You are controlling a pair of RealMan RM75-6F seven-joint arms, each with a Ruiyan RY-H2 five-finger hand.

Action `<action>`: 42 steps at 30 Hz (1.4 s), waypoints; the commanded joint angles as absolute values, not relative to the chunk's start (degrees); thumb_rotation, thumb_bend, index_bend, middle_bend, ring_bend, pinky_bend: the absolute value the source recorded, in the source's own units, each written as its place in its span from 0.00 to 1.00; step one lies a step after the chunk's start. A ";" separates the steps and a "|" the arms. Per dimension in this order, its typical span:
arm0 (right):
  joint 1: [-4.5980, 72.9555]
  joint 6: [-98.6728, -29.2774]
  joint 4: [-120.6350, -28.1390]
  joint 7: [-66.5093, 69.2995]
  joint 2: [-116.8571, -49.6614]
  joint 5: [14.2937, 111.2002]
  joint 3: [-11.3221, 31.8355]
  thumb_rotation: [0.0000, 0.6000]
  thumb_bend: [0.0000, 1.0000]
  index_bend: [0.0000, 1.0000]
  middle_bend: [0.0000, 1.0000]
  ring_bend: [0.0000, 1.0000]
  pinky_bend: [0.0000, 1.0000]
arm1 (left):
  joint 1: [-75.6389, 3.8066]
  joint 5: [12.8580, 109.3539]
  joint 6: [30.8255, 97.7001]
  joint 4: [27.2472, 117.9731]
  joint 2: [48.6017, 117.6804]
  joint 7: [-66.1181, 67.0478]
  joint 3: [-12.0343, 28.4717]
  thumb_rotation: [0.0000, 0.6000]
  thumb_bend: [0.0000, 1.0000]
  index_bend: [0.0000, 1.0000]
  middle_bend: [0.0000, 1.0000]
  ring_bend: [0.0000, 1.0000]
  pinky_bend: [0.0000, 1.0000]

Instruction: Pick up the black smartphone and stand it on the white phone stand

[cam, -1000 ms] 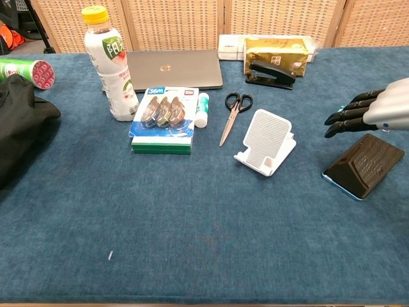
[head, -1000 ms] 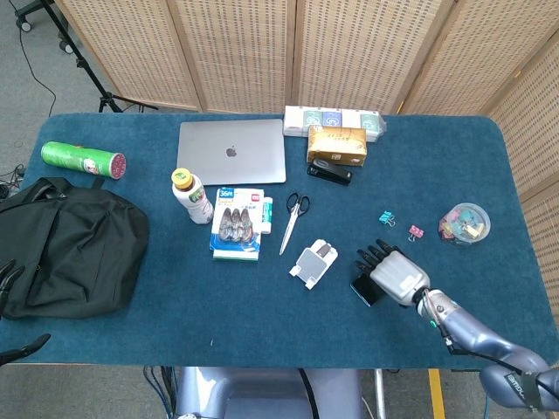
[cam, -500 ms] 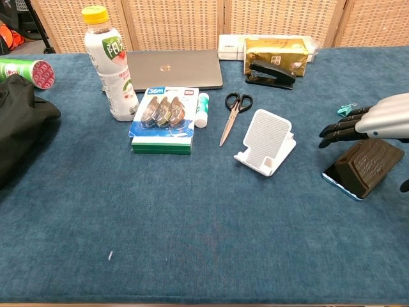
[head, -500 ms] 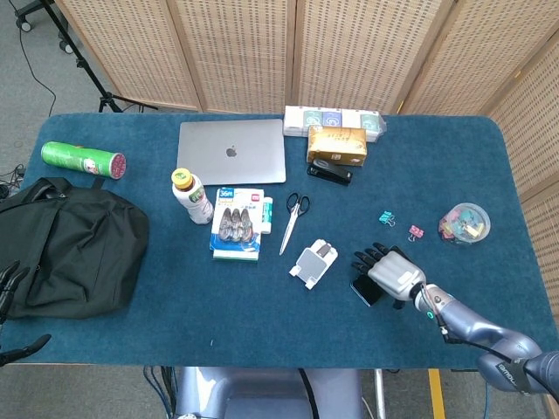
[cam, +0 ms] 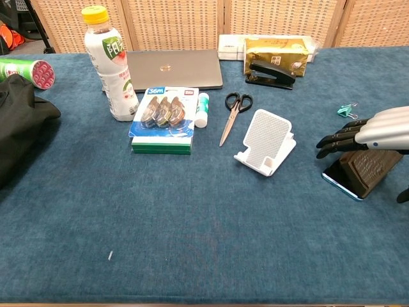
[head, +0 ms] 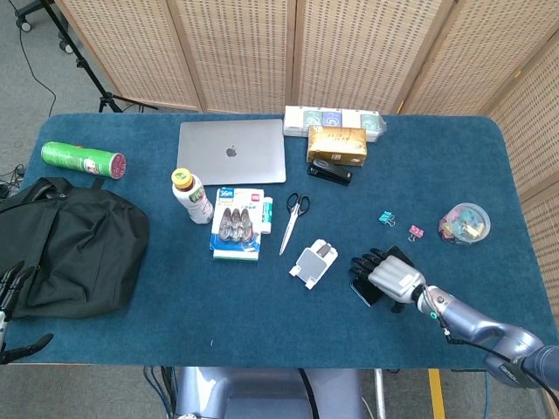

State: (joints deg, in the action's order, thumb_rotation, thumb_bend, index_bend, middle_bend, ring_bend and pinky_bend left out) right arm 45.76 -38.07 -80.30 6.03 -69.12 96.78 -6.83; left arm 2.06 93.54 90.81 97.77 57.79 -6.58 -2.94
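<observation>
The left hand (head: 13,288) shows only as dark fingertips at the table's near edge by the black bag (head: 70,244), with too little visible to tell how it is set. The right hand (cam: 374,135) hovers flat above the phone (cam: 361,174), fingers stretched out and slightly apart, holding nothing. The phone lies on the blue cloth (cam: 192,211) directly beneath it. Just past its fingertips stands the empty white stand (cam: 266,142). Beyond the stand lie scissors (cam: 234,109), then a stapler (cam: 271,72) and a laptop (cam: 172,67).
</observation>
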 commanded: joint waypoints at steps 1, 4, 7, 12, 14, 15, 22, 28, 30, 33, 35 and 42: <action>45.99 -38.09 -78.94 6.78 -69.85 96.77 -7.13 1.00 0.00 0.04 0.00 0.00 0.00 | 2.07 93.48 90.80 97.82 57.79 -6.51 -2.95 1.00 0.00 0.00 0.00 0.00 0.00; 45.81 -38.22 -77.17 7.55 -70.65 96.30 -7.28 1.00 0.00 0.09 0.01 0.00 0.01 | 2.06 93.31 90.71 97.82 57.77 -6.59 -2.94 1.00 0.00 0.00 0.00 0.00 0.00; 45.33 -38.77 -75.01 8.36 -71.74 96.02 -7.56 1.00 0.00 0.20 0.08 0.01 0.03 | 1.96 93.18 90.50 97.86 57.74 -6.58 -2.91 1.00 0.00 0.00 0.00 0.00 0.00; 44.09 -41.82 -72.02 10.19 -73.64 96.67 -8.01 1.00 0.00 0.38 0.27 0.17 0.13 | 1.94 93.13 90.44 97.96 57.75 -6.49 -2.93 1.00 0.00 0.00 0.00 0.00 0.00; 43.37 -43.80 -70.66 11.27 -74.48 97.42 -8.37 1.00 0.01 0.45 0.36 0.25 0.19 | 1.96 93.09 90.41 97.96 57.77 -6.47 -2.97 1.00 0.00 0.00 0.00 0.00 0.00; 42.97 -45.04 -69.75 11.95 -74.99 98.03 -8.67 1.00 0.02 0.47 0.38 0.27 0.20 | 1.96 93.08 90.38 97.94 57.78 -6.47 -2.99 1.00 0.00 0.00 0.00 0.00 0.00; 40.52 -52.66 -64.66 17.21 -77.33 101.28 -10.46 1.00 0.17 0.58 0.49 0.37 0.31 | 1.96 93.36 90.37 97.92 57.91 -6.20 -3.14 1.00 0.00 0.00 0.00 0.00 0.00; 38.54 -58.09 -62.05 20.42 -76.72 101.99 -10.97 1.00 0.28 0.59 0.51 0.39 0.33 | 2.03 93.87 90.59 97.92 58.00 -6.11 -3.34 1.00 0.00 0.00 0.00 0.00 0.00; 38.19 -59.29 -62.21 20.86 -76.12 102.15 -11.04 1.00 0.31 0.59 0.51 0.39 0.33 | 2.08 93.98 90.74 97.91 58.01 -6.09 -3.37 1.00 0.00 0.00 0.00 0.00 0.00; 37.79 -61.50 -63.67 20.67 -74.41 102.35 -10.72 1.00 0.34 0.59 0.51 0.39 0.33 | 2.10 94.26 90.85 97.85 58.00 -6.17 -3.48 1.00 0.00 0.00 0.00 0.00 0.00; 37.75 -62.26 -64.64 20.10 -73.51 102.35 -10.41 1.00 0.35 0.59 0.51 0.39 0.33 | 2.11 94.36 90.90 97.85 57.96 -6.21 -3.52 1.00 0.00 0.00 0.00 0.00 0.00; 37.90 -65.38 -70.47 15.61 -69.28 101.47 -7.65 1.00 0.39 0.59 0.51 0.39 0.33 | 2.34 94.78 91.56 97.65 57.71 -7.06 -3.64 1.00 0.00 0.00 0.00 0.00 0.00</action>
State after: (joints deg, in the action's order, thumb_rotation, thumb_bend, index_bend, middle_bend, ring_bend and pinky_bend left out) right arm 37.82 -64.33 -68.70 17.06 -70.56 101.89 -8.73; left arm 2.31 94.75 91.51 97.68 57.74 -7.01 -3.63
